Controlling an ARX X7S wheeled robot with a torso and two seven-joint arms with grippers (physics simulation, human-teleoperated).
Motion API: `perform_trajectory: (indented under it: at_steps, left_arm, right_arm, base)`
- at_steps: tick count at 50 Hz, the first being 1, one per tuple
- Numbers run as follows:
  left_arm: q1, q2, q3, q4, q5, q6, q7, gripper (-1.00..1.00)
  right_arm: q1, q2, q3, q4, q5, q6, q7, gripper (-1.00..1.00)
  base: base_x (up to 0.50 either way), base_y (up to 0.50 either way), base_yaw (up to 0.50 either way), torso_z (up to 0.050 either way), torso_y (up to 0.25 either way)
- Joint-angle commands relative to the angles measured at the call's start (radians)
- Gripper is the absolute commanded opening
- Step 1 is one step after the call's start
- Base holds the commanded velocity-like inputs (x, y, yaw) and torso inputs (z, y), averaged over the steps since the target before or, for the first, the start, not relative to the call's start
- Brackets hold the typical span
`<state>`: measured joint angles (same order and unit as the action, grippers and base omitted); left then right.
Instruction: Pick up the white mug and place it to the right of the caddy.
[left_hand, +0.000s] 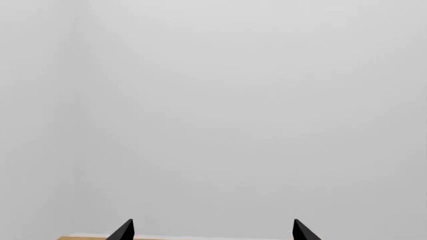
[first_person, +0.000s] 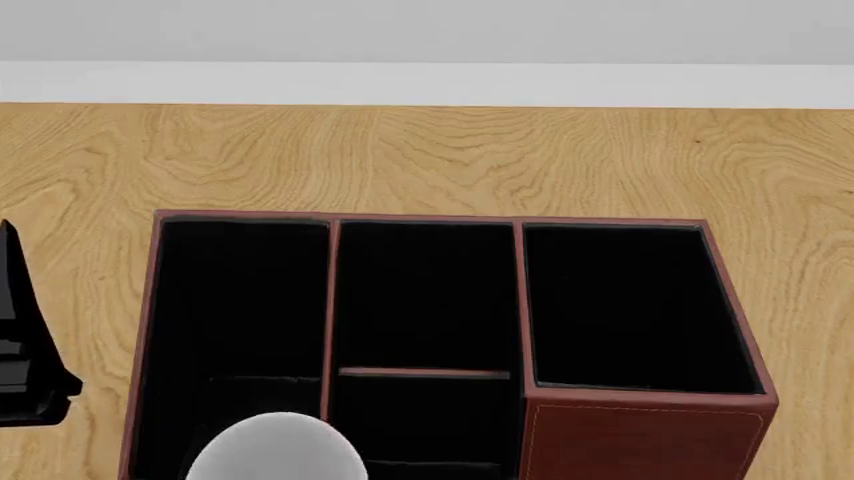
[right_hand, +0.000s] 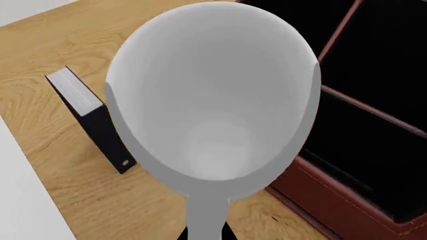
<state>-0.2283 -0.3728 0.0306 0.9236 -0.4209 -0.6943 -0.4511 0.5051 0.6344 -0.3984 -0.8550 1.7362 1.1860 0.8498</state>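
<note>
Carry step — right end effector clamped on the white mug (right_hand: 213, 110) over the caddy (first_person: 641, 440); next, clear its right wall

I see a light wood-grain bench (first_person: 441, 150) with a pale wall behind its far edge. The caddy (first_person: 641, 435) sits directly on it, a dark red-brown box with black-lined compartments, its right section standing taller than the rest. From my right wrist camera a small black book-like box (right_hand: 100, 125) with a white edge also stands upright on the bench, near the caddy's corner but not touching it
</note>
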Motion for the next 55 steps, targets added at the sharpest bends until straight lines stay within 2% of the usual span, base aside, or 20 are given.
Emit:
perform_trajectory:
  at_steps: [1,37,55]
  left_arm:
    - [0.005,-0.005,0.0,-0.005,-0.01,0.011,-0.002,1.0]
    - [0.01,-0.017,0.012,-0.022,-0.028,0.043,-0.009,1.0]
    - [0.014,-0.025,0.006,-0.025,-0.044,0.058,-0.012,1.0]
  right_arm:
    - [0.038,0.022,0.031,0.008,0.019,-0.017,0.004,-1.0]
    - [0.249,0.06,0.028,0.049,0.184,-0.068,0.097,-1.0]
    - [0.392,0.114,0.004,0.064,0.323,-0.105,0.199,-1.0]
  base:
    - [0.0,0.0,0.0,0.0,0.0]
    - [0.0,0.0,0.0,0.0,0.001]
    - [0.0,0.0,0.0,0.0,0.001]
